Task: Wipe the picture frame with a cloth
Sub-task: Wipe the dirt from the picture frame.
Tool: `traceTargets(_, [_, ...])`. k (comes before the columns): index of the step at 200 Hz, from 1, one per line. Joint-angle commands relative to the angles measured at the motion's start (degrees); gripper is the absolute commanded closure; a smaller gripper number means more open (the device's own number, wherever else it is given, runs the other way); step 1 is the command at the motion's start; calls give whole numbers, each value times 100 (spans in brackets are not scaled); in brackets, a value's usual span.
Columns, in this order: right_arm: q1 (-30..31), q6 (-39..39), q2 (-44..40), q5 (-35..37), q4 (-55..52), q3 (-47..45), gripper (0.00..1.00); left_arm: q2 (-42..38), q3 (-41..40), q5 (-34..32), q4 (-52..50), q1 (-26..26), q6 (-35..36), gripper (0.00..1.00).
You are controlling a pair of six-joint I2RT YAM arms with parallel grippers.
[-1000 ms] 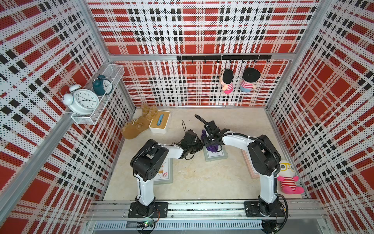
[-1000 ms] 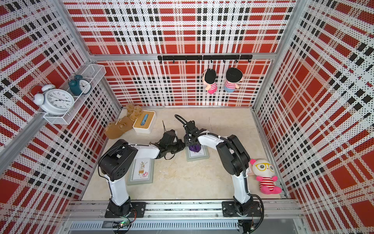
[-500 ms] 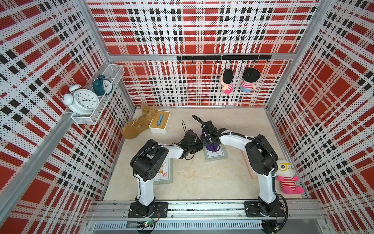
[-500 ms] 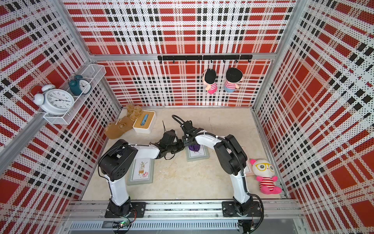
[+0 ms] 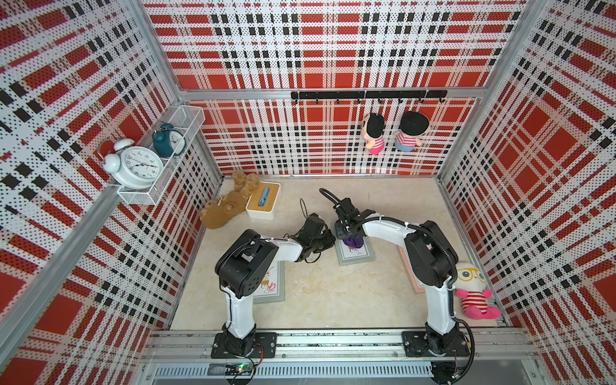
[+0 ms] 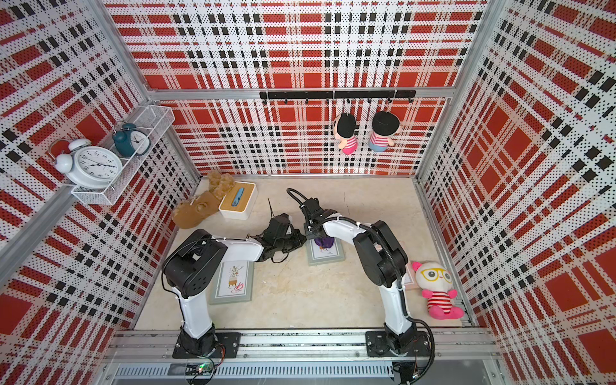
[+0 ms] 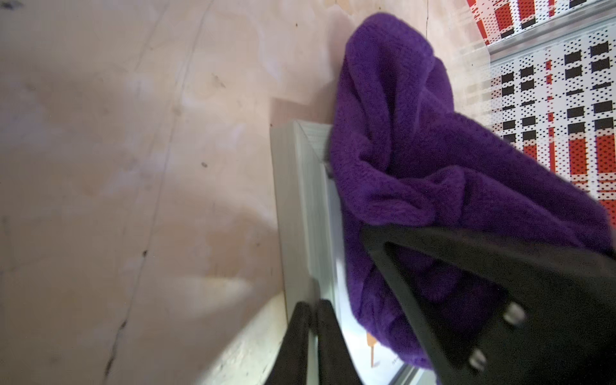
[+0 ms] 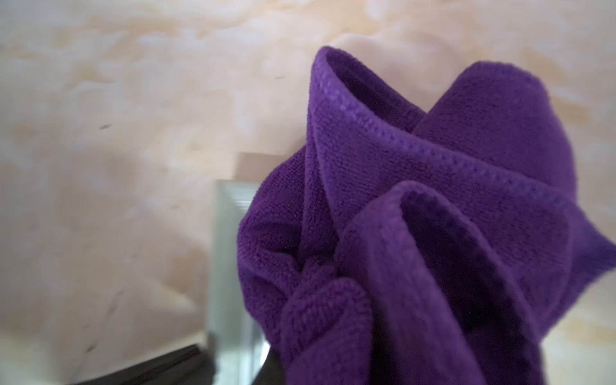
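Observation:
A grey-green picture frame [image 5: 356,256] [image 6: 326,256] lies flat mid-floor in both top views. The bunched purple cloth [image 5: 354,242] [image 6: 324,243] [image 8: 416,233] sits on the frame's far end, and my right gripper [image 5: 347,234] [image 6: 316,235] is shut on it from above. In the right wrist view the cloth hides that gripper's fingers. My left gripper [image 5: 329,240] [image 7: 312,330] is shut, its tips resting on the frame's rim [image 7: 300,200] beside the cloth [image 7: 416,166]. A right-gripper finger [image 7: 483,283] shows black against the cloth.
Another frame [image 5: 270,283] lies under the left arm, and a pink-edged one [image 5: 409,271] under the right arm. A tissue box [image 5: 263,200] and a brown plush [image 5: 225,210] sit at the back left. A white doll [image 5: 473,293] sits at the right wall.
My right gripper shifted slightly left and back with the cloth on the frame's far end. The left arm has stayed where it was.

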Motion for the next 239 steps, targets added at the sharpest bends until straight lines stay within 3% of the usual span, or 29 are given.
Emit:
traceTargets(1, [1,147,317,-618,-133,-84,100,297,-304,-74,-1009,-102,8,90])
traceTargets(37, [-487,-84,-1,644,-590,-521,100,292,-305,-73,-1000,-116,16,90])
traceTargets(65, [-47,-375,-225,-362,-387,-756,100,328,-296,-75,-973,-125,-4,90])
traceTargets(94, [357,-316,-290,-930,-290,-879,100,333,-286,-83,-938,-125,-55,90])
traceTargets(140, [-183,-280,-373,1256,-1035,-1146,100,306,-353,-87,-922,-132,-37,90])
traceTargets(173, [179,-246,-459,440,-711,-1222,100,314,-385,-83,-877,-125,-63,90])
traceTargets(199, [363,-187,-547,-791,-115,-1236,100,326,-369,-61,-877,-129,-50,90])
traceTargets(215, [209,-184,-545,-700,-81,-1194,100,326,-380,-57,-885,-133,-43,90])
traceTargets(239, [-429,-69,-389,22,-434,-1059,100,320,-386,-53,-881,-135,-28,90])
